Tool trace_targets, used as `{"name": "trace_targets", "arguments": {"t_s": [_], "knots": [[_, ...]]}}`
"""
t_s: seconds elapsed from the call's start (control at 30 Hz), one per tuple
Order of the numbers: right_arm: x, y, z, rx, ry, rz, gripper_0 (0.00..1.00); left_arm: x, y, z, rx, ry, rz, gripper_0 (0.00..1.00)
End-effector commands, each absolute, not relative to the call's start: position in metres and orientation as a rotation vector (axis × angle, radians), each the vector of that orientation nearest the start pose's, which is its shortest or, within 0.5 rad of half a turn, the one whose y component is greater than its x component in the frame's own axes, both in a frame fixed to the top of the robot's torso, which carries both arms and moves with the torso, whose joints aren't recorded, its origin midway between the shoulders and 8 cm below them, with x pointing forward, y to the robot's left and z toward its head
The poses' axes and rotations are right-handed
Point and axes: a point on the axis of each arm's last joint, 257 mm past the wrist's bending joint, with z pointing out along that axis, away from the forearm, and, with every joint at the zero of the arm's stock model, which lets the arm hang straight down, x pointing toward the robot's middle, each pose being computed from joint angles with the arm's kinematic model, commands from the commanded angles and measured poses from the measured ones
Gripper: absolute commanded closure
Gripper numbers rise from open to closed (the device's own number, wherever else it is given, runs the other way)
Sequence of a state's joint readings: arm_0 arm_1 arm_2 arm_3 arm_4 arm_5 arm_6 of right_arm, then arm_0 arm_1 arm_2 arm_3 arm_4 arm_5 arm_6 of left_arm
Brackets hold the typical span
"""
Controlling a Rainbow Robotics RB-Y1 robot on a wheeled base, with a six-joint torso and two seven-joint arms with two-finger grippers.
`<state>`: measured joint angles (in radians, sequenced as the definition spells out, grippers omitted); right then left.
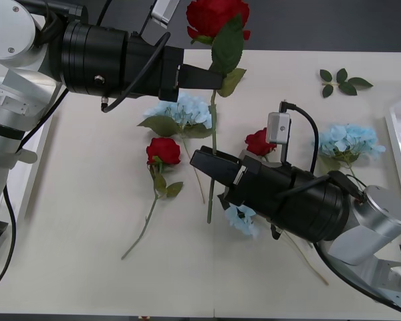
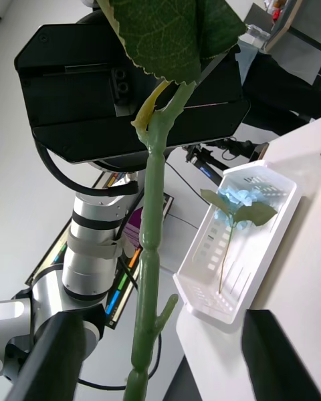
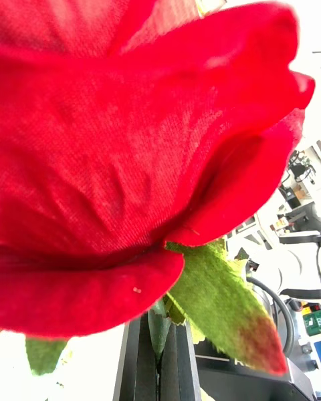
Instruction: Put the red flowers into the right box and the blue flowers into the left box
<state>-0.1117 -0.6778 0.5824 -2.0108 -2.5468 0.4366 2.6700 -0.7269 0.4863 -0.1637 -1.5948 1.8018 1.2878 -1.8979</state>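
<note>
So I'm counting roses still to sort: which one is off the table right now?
The rose held upright by the left end effector; the other two roses lie flat on the table.

Table (image 1: pixel 87 281): pale, matte top.
Roses on it: one (image 1: pixel 163 151) left of centre, one (image 1: pixel 258 142) mid-table.
Blue flowers lying on it: heads at centre (image 1: pixel 184 109), right (image 1: pixel 347 140), front (image 1: pixel 242 218).
Leaf sprig (image 1: pixel 343 81): far right corner.

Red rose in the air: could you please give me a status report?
Left gripper shut on red rose stem, held aloft. Right gripper open astride lower stem. Blue flower lies on table beneath.
</note>
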Motion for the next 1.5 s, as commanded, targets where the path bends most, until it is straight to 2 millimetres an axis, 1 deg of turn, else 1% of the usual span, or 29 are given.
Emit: {"name": "trace_targets", "arguments": {"t_s": [0.03,0.07,0.1,0.17,0.2,0.23,0.3,0.33,0.37,0.4,0.7,0.73,0.77,0.8,1.3,1.5], "knots": [[0.347,0.021,-0.054,-0.353,1.416,1.592,0.52,0.418,-0.03,0.016,1.024,1.727,-1.407,1.0],[0.347,0.022,-0.053,-0.354,1.411,1.594,0.53,0.418,-0.03,0.016,1.024,1.727,-1.407,1.0],[0.347,0.024,-0.051,-0.355,1.404,1.597,0.58,0.418,-0.03,0.016,1.024,1.727,-1.407,1.0],[0.347,0.024,-0.049,-0.354,1.401,1.601,0.63,0.418,-0.03,0.016,1.024,1.727,-1.407,1.0],[0.347,0.025,-0.049,-0.353,1.398,1.602,0.71,0.418,-0.03,0.016,1.024,1.727,-1.407,1.0],[0.347,0.025,-0.048,-0.354,1.396,1.602,0.74,0.418,-0.03,0.016,1.024,1.727,-1.407,1.0],[0.347,0.026,-0.046,-0.351,1.392,1.607,0.86,0.418,-0.03,0.016,1.024,1.727,-1.407,1.0],[0.347,0.026,-0.046,-0.35,1.39,1.608,0.94,0.418,-0.03,0.016,1.024,1.727,-1.407,1.0],[0.347,0.026,-0.046,-0.349,1.391,1.607,0.98,0.418,-0.03,0.016,1.024,1.727,-1.407,1.0],[0.348,0.026,-0.046,-0.346,1.391,1.607,1.0,0.418,-0.03,0.016,1.024,1.727,-1.407,1.0],[0.348,0.027,-0.047,-0.339,1.399,1.614,1.0,0.418,-0.03,0.016,1.024,1.727,-1.407,1.0],[0.348,0.027,-0.047,-0.34,1.4,1.613,1.0,0.418,-0.03,0.016,1.024,1.727,-1.407,0.96],[0.348,0.027,-0.048,-0.339,1.402,1.613,1.0,0.418,-0.03,0.016,1.024,1.727,-1.407,0.63],[0.348,0.027,-0.048,-0.342,1.403,1.611,1.0,0.418,-0.03,0.016,1.024,1.727,-1.407,0.0],[0.351,0.023,-0.053,-0.341,1.42,1.588,1.0,0.418,-0.03,0.016,1.024,1.727,-1.407,0.0],[0.357,0.013,-0.061,-0.352,1.454,1.546,1.0,0.418,-0.03,0.016,1.024,1.727,-1.407,0.0]]}}
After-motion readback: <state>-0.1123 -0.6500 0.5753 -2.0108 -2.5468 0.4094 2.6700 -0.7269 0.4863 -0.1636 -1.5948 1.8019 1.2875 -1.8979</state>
